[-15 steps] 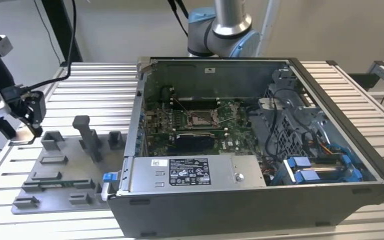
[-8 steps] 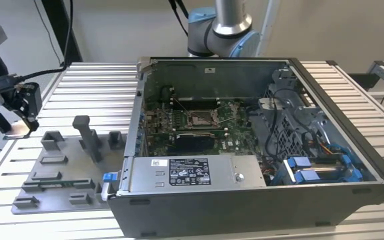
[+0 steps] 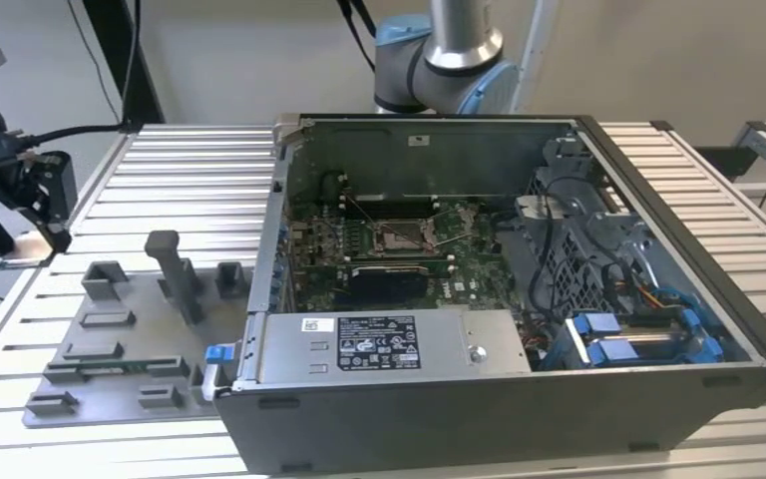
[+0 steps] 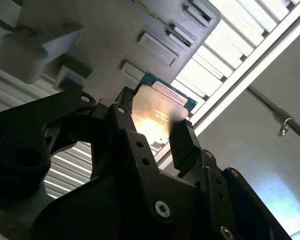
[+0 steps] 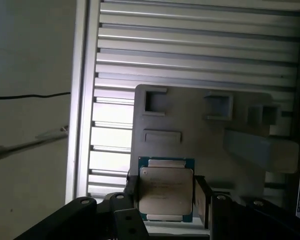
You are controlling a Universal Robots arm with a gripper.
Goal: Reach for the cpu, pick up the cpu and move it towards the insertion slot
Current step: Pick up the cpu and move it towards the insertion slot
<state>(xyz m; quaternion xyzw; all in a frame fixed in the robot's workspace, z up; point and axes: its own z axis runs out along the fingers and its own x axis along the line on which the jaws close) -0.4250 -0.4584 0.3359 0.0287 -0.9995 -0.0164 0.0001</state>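
Black two-finger gripper [image 3: 37, 205] hangs at the exterior view's left, well apart from the square silver-framed insertion slot [image 3: 401, 236]. Second wrist view: it's clamped on the small silvery square cpu [image 4: 157, 112]. First wrist view: cpu's over the grey plastic fixture plate [image 5: 190, 120].

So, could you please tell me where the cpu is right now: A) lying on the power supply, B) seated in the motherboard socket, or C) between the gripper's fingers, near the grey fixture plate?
C: in both wrist views the cpu sits between the fingers of the gripper, with the grey fixture plate behind it, apart from the insertion slot inside the computer case in the exterior view.
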